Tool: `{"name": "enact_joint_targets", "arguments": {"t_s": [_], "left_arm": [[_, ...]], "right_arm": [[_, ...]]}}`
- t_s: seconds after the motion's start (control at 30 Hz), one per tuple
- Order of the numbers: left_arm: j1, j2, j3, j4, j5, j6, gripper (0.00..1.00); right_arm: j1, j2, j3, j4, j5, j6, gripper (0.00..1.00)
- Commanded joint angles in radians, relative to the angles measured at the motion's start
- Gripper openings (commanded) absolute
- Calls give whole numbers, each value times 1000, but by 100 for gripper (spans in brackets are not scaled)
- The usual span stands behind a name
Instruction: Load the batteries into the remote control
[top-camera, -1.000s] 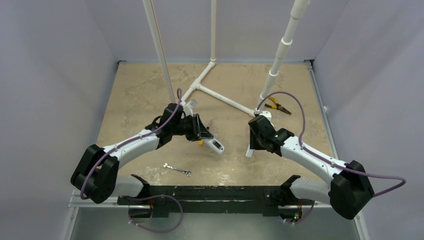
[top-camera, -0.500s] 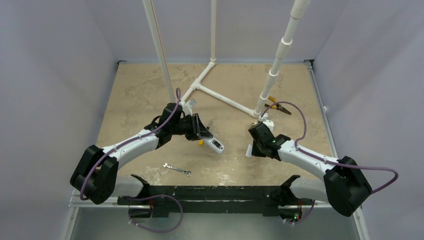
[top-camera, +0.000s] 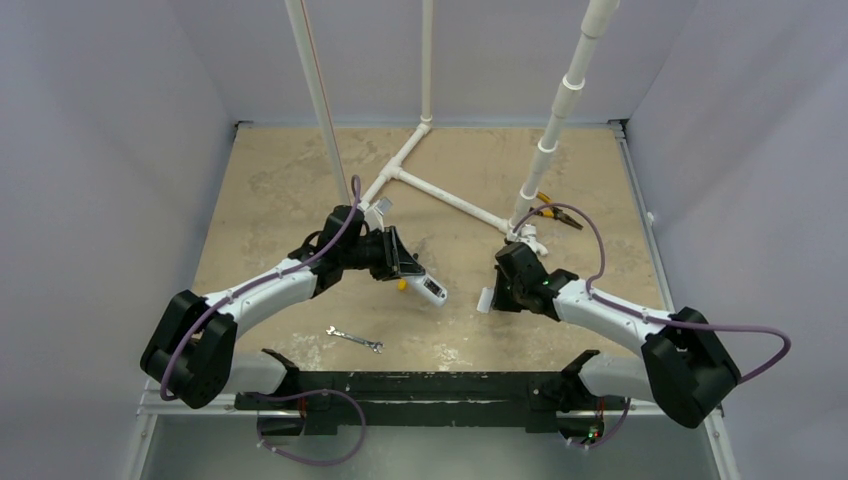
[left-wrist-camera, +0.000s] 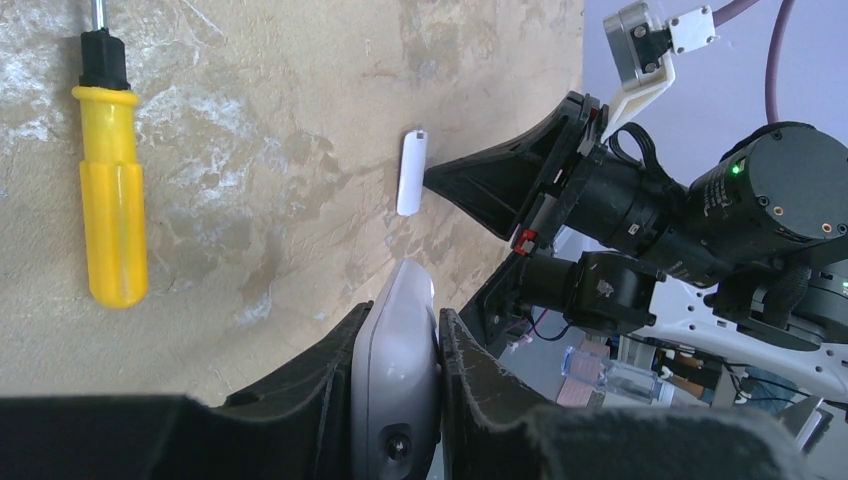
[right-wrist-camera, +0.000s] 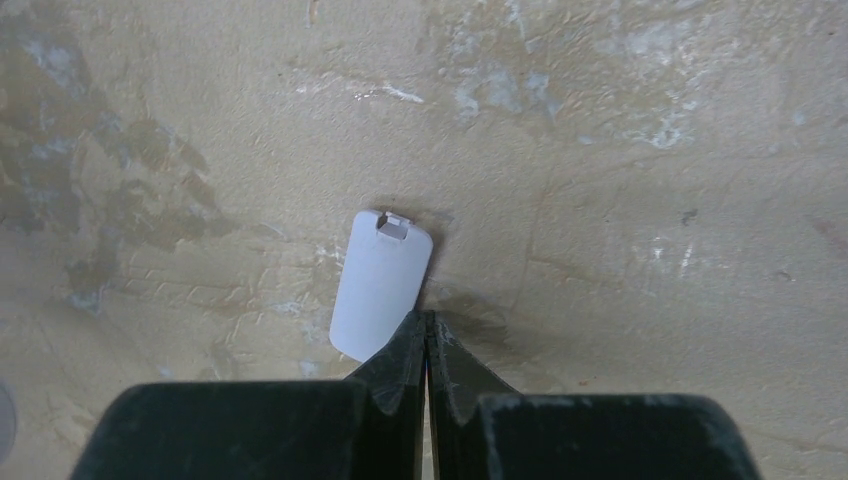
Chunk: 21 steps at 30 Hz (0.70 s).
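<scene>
Slim white remote control (top-camera: 432, 291), I saw it clamped lengthwise in the left gripper (left-wrist-camera: 400, 325), its detached white battery cover (right-wrist-camera: 380, 283) lay flat, well apart

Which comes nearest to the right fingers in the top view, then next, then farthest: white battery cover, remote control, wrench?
1. White battery cover, at the tips of the right fingers.
2. Remote control, further left, mid-table.
3. Wrench, farthest, left and toward the near edge.
</scene>
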<state>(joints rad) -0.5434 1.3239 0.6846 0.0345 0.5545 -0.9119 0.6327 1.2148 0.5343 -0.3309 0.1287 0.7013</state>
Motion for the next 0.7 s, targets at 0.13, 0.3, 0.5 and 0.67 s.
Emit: {"name": "enact_joint_targets", "arguments": {"t_s": [0.13,0.3,0.5,0.67], "left_arm": [[9,-11,42,25,19,16,0],[11,-10,46,20,19,17,0],[12,-6,46,15,19,19,0],[13,-12,43,10,13,20,0]], "right_arm": [[1,12,-14,2,-124,-35,0],[11,30,-29,59,-158,-36,0],[22,92,-23,129,-148,-40,0],[27,134,-4,185,-129,-51,0]]}}
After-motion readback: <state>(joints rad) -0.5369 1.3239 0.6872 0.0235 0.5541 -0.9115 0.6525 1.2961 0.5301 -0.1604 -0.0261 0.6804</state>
